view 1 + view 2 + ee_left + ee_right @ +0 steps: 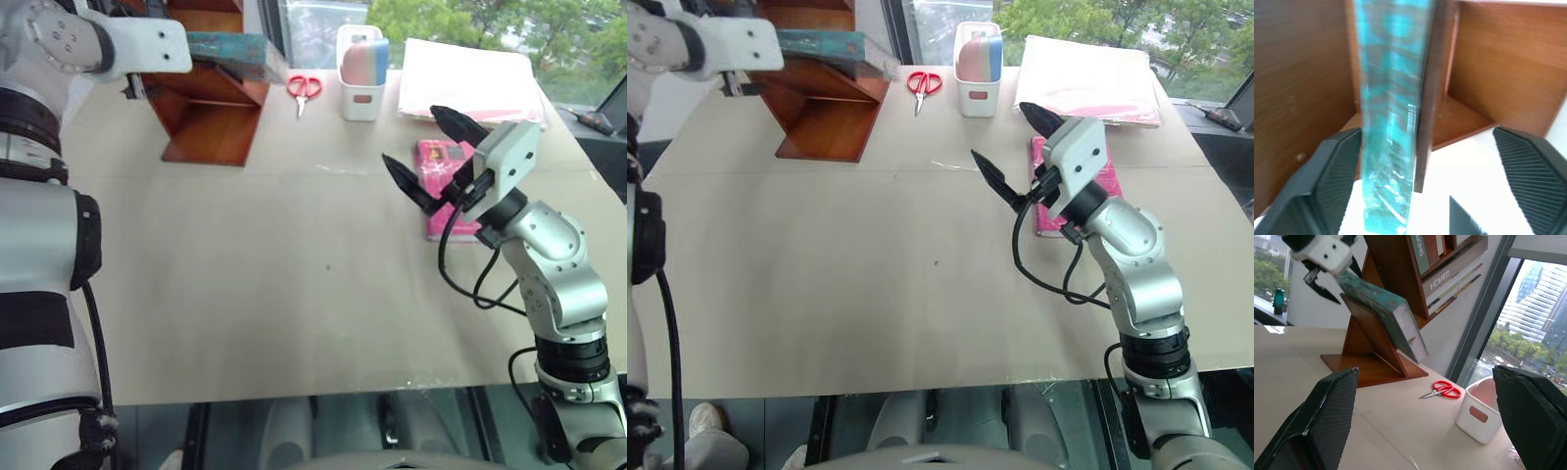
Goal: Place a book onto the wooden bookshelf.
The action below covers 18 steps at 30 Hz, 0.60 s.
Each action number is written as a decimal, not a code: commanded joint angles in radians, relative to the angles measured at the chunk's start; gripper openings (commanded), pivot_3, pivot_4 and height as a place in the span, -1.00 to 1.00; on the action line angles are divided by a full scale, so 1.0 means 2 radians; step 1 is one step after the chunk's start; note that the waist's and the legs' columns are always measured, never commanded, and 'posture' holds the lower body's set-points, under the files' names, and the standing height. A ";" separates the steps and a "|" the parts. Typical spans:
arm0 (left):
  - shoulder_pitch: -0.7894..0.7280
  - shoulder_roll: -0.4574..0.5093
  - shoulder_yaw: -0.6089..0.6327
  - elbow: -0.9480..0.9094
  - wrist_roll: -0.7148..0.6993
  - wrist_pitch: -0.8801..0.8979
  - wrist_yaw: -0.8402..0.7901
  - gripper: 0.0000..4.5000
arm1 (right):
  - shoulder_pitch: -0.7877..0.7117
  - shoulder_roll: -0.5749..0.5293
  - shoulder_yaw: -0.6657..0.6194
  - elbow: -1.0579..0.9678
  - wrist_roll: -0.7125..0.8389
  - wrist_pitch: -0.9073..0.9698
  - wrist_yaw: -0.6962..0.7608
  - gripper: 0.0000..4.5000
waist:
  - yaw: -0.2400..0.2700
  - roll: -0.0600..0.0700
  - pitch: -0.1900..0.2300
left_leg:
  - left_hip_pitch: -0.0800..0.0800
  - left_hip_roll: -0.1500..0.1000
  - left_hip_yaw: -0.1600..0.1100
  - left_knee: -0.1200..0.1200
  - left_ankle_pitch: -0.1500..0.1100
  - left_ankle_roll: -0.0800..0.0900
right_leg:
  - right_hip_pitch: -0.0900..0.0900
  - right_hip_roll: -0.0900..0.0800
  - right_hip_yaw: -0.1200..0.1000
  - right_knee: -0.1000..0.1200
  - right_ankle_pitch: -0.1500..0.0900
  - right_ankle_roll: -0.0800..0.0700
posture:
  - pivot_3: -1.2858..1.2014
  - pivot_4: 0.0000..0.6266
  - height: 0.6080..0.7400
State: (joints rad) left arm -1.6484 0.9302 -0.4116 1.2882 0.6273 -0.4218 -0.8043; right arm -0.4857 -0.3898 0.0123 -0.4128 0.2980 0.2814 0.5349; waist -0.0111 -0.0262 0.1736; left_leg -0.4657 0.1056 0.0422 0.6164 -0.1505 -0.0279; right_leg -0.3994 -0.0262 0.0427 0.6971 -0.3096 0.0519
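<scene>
The book (1388,313), thick teal slab in crinkly glossy wrap with pale page edges, is lying tilted on a slanted panel of the wooden bookshelf (211,122), polished reddish-brown, at the upper left of the head view. The left gripper (1327,281) is hovering at the book's upper end, ribbed black fingers (1334,171) spread wide either side, not clamping. The right gripper (431,152) is sitting mid-right, jaws wide and empty, above a magenta book (441,157). Red scissors (304,88) and a white plastic box (361,98) are lying top centre.
</scene>
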 commanded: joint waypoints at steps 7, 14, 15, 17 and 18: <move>0.230 -0.023 0.206 -0.439 -0.405 0.251 -0.262 0.97 | 0.031 -0.034 -0.026 0.000 0.015 -0.002 0.027 1.00 | 0.000 0.000 0.000 | 0.001 0.001 0.000 0.001 0.001 -0.002 | 0.002 0.000 0.000 0.001 0.000 0.000 | 0.03 -0.52 1.00; 0.473 -0.171 0.243 -0.697 -0.470 0.425 -0.044 0.80 | 0.091 -0.062 -0.023 -0.014 0.002 0.003 0.031 1.00 | 0.000 0.002 -0.001 | 0.004 0.001 -0.001 0.005 0.000 0.000 | 0.005 0.001 0.000 0.003 0.000 0.000 | 0.03 -0.52 1.00; 0.494 -0.190 0.247 -0.706 -0.468 0.432 -0.017 0.74 | 0.097 -0.063 -0.023 -0.016 0.003 0.009 0.029 1.00 | -0.001 0.002 -0.001 | 0.004 0.001 -0.001 0.005 0.000 0.000 | 0.005 0.001 0.000 0.003 0.000 0.000 | 0.03 -0.52 1.00; 0.552 -0.221 0.252 -0.731 -0.476 0.441 0.015 0.48 | 0.133 -0.074 -0.028 -0.026 0.000 0.015 0.032 1.00 | -0.001 0.002 -0.001 | 0.005 0.001 -0.001 0.007 0.000 0.000 | 0.005 0.001 0.001 0.006 0.000 0.000 | 0.03 -0.52 1.00; 0.582 -0.230 0.257 -0.742 -0.476 0.440 0.030 0.38 | 0.157 -0.082 -0.034 -0.032 -0.001 0.016 0.037 1.00 | -0.001 0.002 -0.001 | 0.007 0.001 -0.001 0.007 0.000 0.000 | 0.007 0.001 0.001 0.007 0.000 0.000 | 0.03 -0.52 1.00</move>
State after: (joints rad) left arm -0.5307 0.4772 0.0496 -0.1329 -0.3108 0.4543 -0.8095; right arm -0.2141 -0.5296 -0.0175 -0.4219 0.2971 0.3088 0.6017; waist -0.0133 -0.0230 0.1714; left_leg -0.4486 0.1079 0.0408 0.6303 -0.1510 -0.0271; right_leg -0.3826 -0.0236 0.0454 0.7104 -0.3096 0.0517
